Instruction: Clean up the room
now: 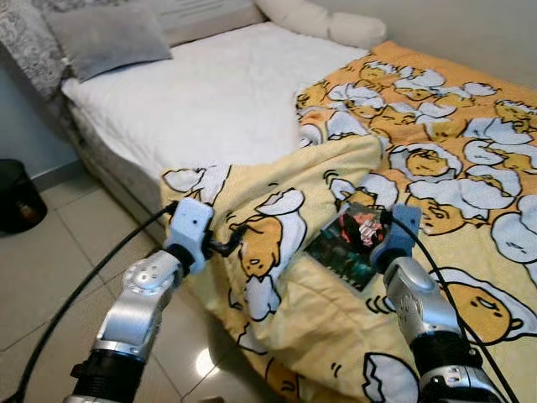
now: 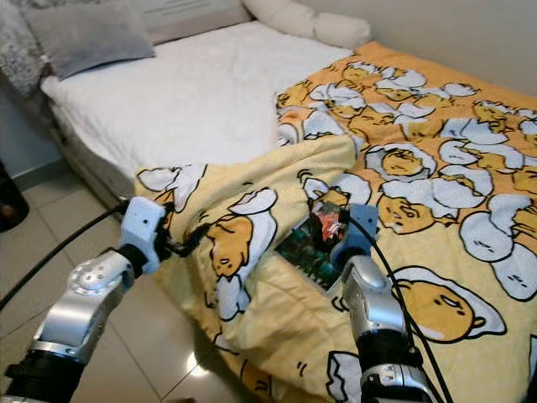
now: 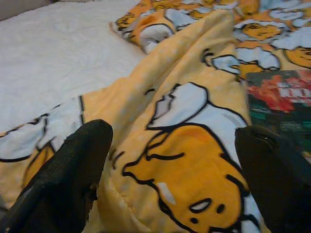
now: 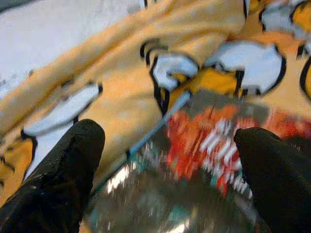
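Note:
A yellow blanket (image 1: pixel 419 151) printed with cartoon eggs covers the right part of the bed and hangs bunched over its near edge. On it lies a book (image 1: pixel 348 243) with a red and dark green cover. My left gripper (image 1: pixel 231 238) is at the bunched blanket edge. In its wrist view it stands open (image 3: pixel 172 179), with the blanket fold between the fingers (image 3: pixel 73 179). My right gripper (image 2: pixel 327 222) hovers just over the book. It is open too (image 4: pixel 170 179), and the blurred book cover (image 4: pixel 209 145) lies between its fingers.
The bare white mattress sheet (image 1: pixel 210 92) covers the bed's left part. A grey pillow (image 1: pixel 105 38) and a white pillow (image 1: pixel 323 21) lie at the head. A black bin (image 1: pixel 17 197) stands on the tiled floor (image 1: pixel 50 277) to the left.

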{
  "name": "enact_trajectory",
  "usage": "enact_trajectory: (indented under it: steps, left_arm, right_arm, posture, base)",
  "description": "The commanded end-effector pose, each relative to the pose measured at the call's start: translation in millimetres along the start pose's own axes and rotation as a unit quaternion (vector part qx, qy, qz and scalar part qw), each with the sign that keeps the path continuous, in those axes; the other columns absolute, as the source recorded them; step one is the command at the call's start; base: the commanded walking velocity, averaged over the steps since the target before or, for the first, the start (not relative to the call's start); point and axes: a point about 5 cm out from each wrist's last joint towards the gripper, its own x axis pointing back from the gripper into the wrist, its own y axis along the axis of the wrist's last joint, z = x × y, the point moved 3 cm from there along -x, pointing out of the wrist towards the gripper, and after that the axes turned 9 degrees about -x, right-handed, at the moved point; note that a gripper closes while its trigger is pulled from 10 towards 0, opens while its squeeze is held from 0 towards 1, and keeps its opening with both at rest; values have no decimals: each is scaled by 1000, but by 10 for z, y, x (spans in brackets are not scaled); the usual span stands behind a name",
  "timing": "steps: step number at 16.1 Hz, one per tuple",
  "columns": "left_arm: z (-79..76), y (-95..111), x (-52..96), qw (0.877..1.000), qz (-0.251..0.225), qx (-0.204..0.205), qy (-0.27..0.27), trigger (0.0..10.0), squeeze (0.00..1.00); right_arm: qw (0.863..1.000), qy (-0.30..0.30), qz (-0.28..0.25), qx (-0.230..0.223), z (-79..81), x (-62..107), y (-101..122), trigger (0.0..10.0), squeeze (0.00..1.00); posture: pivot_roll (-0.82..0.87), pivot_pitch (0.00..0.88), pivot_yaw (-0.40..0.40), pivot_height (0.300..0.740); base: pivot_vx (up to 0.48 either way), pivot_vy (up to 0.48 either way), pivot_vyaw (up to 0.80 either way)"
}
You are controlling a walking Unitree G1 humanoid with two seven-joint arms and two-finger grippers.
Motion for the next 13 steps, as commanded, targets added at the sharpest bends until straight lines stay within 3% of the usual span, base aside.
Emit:
enact_trajectory:
  steps: [1,5,8,9,10,13]
  left_arm:
    - [-15,54,2,1000,-7,-11,-6,10000,627]
    - [-30,48,37,1000,-7,-15,-18,10000,627]
    - [-240,76,65,994,-19,-21,-109,10000,624]
    - [-319,70,98,988,-18,-28,-150,10000,620]
    - [-401,55,156,979,-11,-31,-201,10000,584]
    - [-430,41,229,968,-3,-31,-248,10000,561]
  right_arm:
    - [1000,-3,-1,-9,-6,6,14,10000,1000]
    - [1000,-17,11,-13,-45,-11,-7,10000,1000]
    - [993,-78,43,-76,-290,-18,-50,10000,1000]
    - [989,-84,63,-101,-326,-22,-92,10000,282]
    - [985,-104,72,-116,-420,-4,-128,10000,0]
    - [978,-130,102,-126,-551,52,-244,10000,0]
  posture:
    - [1,0,-9,740]
    - [11,0,-23,740]
    - [21,0,-35,740]
    - [21,0,-35,740]
    - [22,0,-34,740]
    - [18,0,-33,740]
  base:
    - [0,0,0]
    - [0,0,0]
    - [0,0,0]
    - [0,0,0]
    - [0,0,0]
    - [0,0,0]
